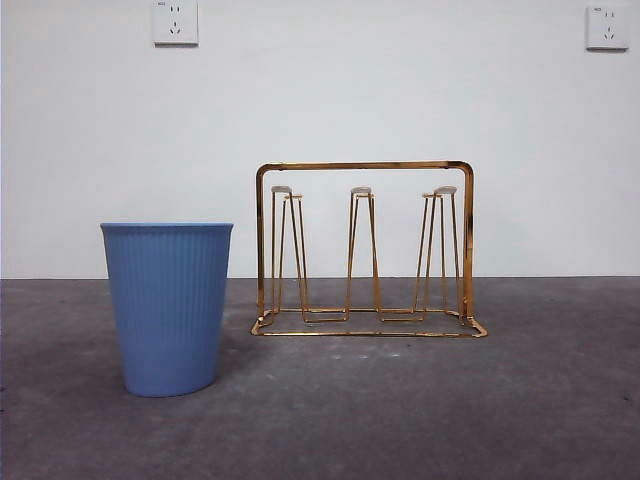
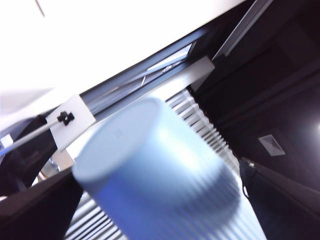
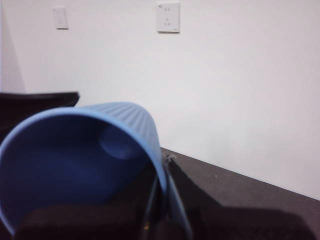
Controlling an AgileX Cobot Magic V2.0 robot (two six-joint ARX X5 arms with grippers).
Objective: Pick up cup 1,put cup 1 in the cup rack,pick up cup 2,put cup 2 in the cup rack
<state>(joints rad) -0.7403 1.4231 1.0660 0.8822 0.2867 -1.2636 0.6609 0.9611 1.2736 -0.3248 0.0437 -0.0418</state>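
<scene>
Simply ribbed blue cup (image 1: 168, 308), upright.

A ribbed blue standing cup (image 1: 167, 308) blocks the table's (image 1: 520, 400) left side, near the front edge. The cup rack (image 1: 364, 166) fills the middle, farther back. A narrow lane of bare table runs between them. Right of the rack you have open table to the right edge, and the front strip is bare too. The handle bar (image 1: 362, 165) spans the pegs (image 1: 361, 250), so a straight drop from above is barred. The wall (image 1: 400, 90) closes the far edge. Your left gripper (image 2: 160, 200), blurred, is open at the left cup (image 2: 155, 170); your right gripper (image 3: 162, 210) pinches the right cup (image 3: 75, 160).
</scene>
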